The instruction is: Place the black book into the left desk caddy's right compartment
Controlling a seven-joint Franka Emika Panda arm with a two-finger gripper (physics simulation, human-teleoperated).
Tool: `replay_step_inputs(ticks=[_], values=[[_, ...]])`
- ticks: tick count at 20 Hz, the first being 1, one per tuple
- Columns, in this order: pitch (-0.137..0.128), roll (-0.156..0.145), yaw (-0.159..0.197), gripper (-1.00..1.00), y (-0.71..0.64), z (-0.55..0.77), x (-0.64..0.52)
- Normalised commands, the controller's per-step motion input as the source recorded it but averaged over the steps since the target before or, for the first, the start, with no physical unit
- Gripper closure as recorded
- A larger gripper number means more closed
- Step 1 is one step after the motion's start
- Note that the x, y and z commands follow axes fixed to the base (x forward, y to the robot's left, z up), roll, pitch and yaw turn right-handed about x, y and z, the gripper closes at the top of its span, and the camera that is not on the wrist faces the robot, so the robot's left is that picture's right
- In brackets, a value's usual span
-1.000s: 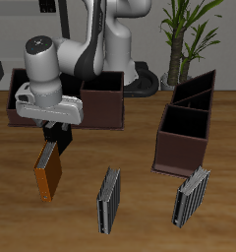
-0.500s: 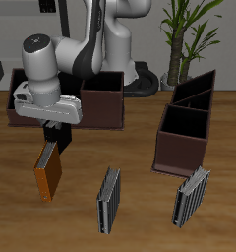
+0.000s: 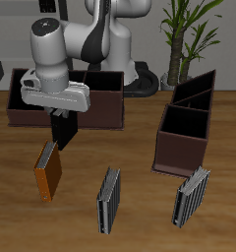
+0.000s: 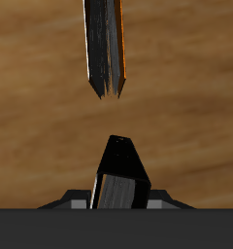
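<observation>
Black book (image 3: 62,129) hung upright, clamped in my gripper (image 3: 62,124) at frame left; the left desk caddy (image 3: 187,128) sat well apart, toward frame right.

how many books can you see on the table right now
4. A black book is held in the gripper; an orange-brown book stands below it; two grey striped books, one mid-table, one before the end-on caddy. Others may be hidden.

black book (image 3: 63,128) mostly hidden by the hand (image 3: 61,126), orange-brown book (image 4: 107,44) cut off by the wrist frame's edge
</observation>
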Motion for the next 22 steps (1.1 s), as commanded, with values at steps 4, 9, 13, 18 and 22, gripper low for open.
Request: replay_step_inputs(ticks=[4,9,13,18,22], values=[[-0.040,-0.006,0.036,1.00,0.44,0.43,-0.17],[-0.017,0.022,0.037,1.00,0.55,0.45,-0.13],[-0.050,0.044,0.034,1.00,0.54,0.56,-0.09],[-0.063,0.050,0.052,1.00,0.58,0.64,-0.09],[-0.017,-0.025,0.038,1.00,0.38,0.43,0.01]])
